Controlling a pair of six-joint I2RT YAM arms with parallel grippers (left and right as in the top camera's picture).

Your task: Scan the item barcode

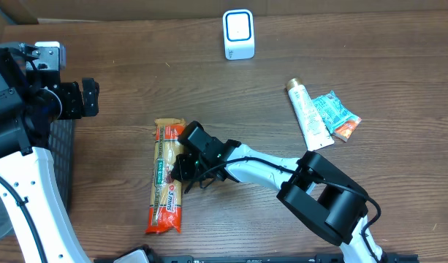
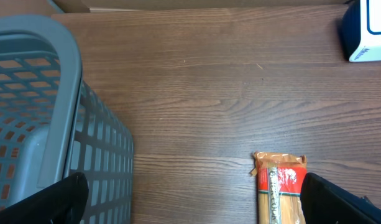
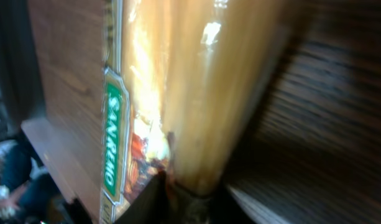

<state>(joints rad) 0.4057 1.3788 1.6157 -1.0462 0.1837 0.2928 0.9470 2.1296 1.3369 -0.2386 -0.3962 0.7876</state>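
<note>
A brown wooden table (image 1: pixel 282 73) fills the frame. Left of centre lies the spaghetti packet (image 1: pixel 165 201), with the right gripper (image 1: pixel 181 168) clamped on its middle. At upper left, the left gripper (image 1: pixel 90 98) hangs empty, jaws spread wide.

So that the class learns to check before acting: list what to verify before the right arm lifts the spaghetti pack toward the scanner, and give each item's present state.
1. Right claw placed at the spaghetti pack: ok, it sits at the pack's right edge, about mid-length.
2. Firm grip on the pack: cannot tell, the right wrist view is too close and blurred.
3. Barcode found: cannot tell, none shows on the upper face.
4. Barcode scanner uncovered: ok, nothing stands in front of it.
5. Left claw out of the way: ok, open, beside the grey basket.
6. Tube and teal packet off the path: ok, far right.
</note>
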